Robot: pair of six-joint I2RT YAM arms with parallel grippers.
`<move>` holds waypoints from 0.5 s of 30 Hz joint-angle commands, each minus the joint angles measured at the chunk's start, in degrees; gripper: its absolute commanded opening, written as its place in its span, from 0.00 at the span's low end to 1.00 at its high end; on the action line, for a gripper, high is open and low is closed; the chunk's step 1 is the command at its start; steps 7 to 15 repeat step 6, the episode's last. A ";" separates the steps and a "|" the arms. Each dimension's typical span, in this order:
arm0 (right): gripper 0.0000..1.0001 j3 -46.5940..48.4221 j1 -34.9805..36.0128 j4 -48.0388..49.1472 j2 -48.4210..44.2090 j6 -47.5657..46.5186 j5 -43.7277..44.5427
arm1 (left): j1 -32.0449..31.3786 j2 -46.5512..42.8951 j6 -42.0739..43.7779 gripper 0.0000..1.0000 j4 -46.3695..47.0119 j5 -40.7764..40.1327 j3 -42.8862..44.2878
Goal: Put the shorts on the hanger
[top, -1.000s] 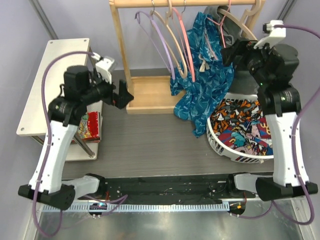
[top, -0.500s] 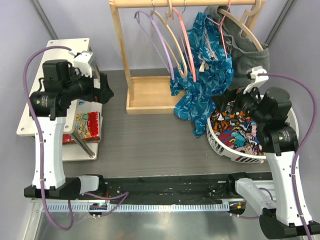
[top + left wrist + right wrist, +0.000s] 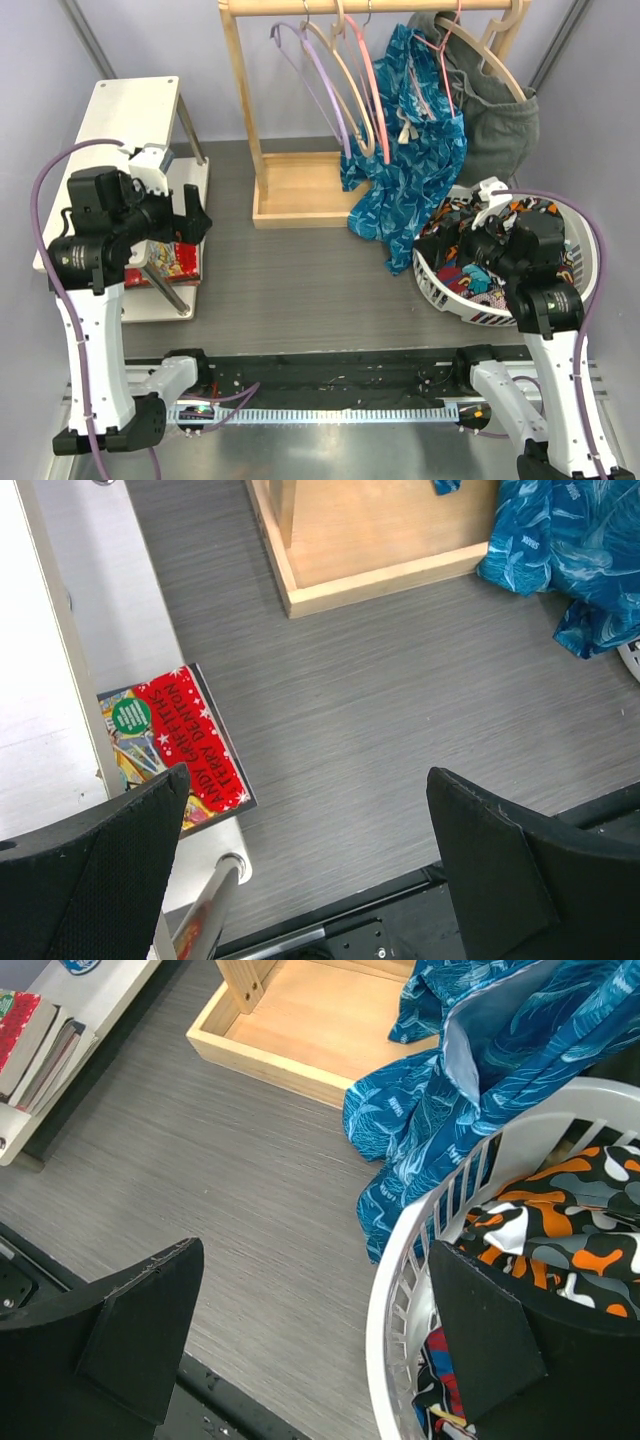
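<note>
Top external view, L to R. Left gripper (image 3: 308, 773) sits at approx 9 o'clock, jaws spread wide w/ nothing between them, over the red book (image 3: 180, 252) beside the white shelf (image 3: 110, 130). A sec ago it was nearer centre, by the wooden rack base (image 3: 300, 190); it has since pulled back and left.

Shorts (image 3: 410, 160) are at approx 1 o'clock, draped off the thin pink hanger (image 3: 444, 62) on the rail. They hang long, w/ the lower hem reaching the table just beside the white basket (image 3: 440, 290). Grey garment (image 3: 500, 130) hangs right behind.

Right gripper (image 3: 315, 1246) is at approx 3 o'clock, also wide and empty, low over the basket rim and the patterned clothes (image 3: 455, 272). A sec ago it was up by the hanger at 1 o'clock; it has dropped away.

Both arms off the fabric and the shorts staying up suggests placement's prob done and this is the retreat. The hang looks lopsided, so a slip is poss.
</note>
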 commanded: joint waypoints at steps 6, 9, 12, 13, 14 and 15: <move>1.00 -0.55 -1.41 -0.02 -2.75 -0.82 -1.93 | 1.08 0.23 -0.54 1.00 1.85 0.75 0.83; 1.00 -0.55 -1.41 -0.02 -2.75 -0.82 -1.93 | 1.08 0.23 -0.54 1.00 1.85 0.75 0.83; 1.00 -0.55 -1.41 -0.02 -2.75 -0.82 -1.93 | 1.08 0.23 -0.54 1.00 1.85 0.75 0.83; 1.00 -0.55 -1.41 -0.02 -2.75 -0.82 -1.93 | 1.08 0.23 -0.54 1.00 1.85 0.75 0.83; 1.00 -0.55 -1.41 -0.02 -2.75 -0.82 -1.93 | 1.08 0.23 -0.54 1.00 1.85 0.75 0.83; 1.00 -0.55 -1.41 -0.02 -2.75 -0.82 -1.93 | 1.08 0.23 -0.54 1.00 1.85 0.75 0.83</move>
